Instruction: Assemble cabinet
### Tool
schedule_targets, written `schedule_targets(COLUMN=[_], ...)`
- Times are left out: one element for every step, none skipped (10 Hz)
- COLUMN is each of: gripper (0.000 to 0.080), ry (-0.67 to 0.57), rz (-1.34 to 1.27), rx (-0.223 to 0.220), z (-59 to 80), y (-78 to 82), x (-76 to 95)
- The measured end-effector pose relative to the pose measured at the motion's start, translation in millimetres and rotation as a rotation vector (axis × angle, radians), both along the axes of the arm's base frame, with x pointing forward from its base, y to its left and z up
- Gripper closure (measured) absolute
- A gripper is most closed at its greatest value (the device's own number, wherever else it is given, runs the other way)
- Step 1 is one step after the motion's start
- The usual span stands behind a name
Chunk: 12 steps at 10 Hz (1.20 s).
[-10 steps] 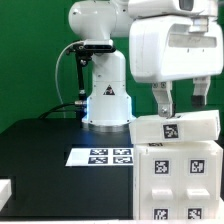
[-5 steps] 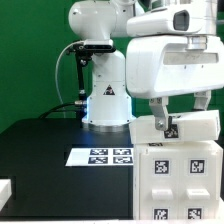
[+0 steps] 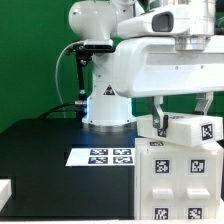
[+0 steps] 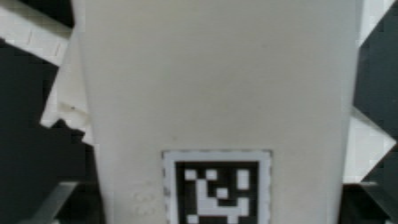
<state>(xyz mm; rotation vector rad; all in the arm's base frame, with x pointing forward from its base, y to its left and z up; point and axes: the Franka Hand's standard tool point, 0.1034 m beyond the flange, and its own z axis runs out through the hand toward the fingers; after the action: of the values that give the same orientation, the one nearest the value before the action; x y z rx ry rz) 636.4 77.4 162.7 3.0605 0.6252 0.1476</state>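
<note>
The cabinet body (image 3: pixel 178 182) is a white box with several square tags, standing at the exterior view's lower right. My gripper (image 3: pixel 183 116) is shut on a white cabinet panel (image 3: pixel 188 130) with tags, holding it askew just on top of the body. One finger (image 3: pixel 160 118) shows at the panel's left end. In the wrist view the panel (image 4: pixel 214 90) fills the frame, with one tag (image 4: pixel 217 186) between my jaws. Whether the panel touches the body cannot be told.
The marker board (image 3: pixel 100 156) lies flat on the black table (image 3: pixel 40 150), left of the cabinet body. The arm's base (image 3: pixel 107 100) stands behind it. A small white part (image 3: pixel 5 190) lies at the lower left edge.
The wrist has come down a little and turned. The held panel has turned askew, still over the cabinet body.
</note>
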Motion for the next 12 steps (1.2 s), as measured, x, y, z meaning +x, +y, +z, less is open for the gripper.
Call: schedule_targets(gripper=[0.0242, 0.0242, 0.0242, 0.0242, 0.0242, 0.0242, 0.0242, 0.0242, 0.0242, 0.0242, 0.0242, 0.0242], ry=[0.000, -0.023, -0.025, -0.025, -0.020, -0.003, 0.016, 0.015, 0.016, 0.017, 0.017, 0.023], rz=[-0.082, -0.216, -0.408, -0.572, -0.679, -0.849, -0.935, -0.987, -1.073, -1.140, -1.203, -1.318], rx=[0.008, 0.021, 0.041, 0.058, 0.069, 0.083, 0.093, 0.096, 0.103, 0.109, 0.114, 0.125], z=[-0.1, -0.7, -0.7, -0.2, -1.0, 0.0, 1.2, 0.4, 0.3, 0.2, 0.2, -1.5], y=[-0.3, -0.8, -1.0, -0.1, -2.3, -1.0, 0.7, -0.6, -1.4, -1.7, -2.3, -5.5], x=[0.0, 1.8, 1.8, 1.9, 1.5, 0.8, 2.0, 1.8, 1.7, 1.6, 1.5, 0.2])
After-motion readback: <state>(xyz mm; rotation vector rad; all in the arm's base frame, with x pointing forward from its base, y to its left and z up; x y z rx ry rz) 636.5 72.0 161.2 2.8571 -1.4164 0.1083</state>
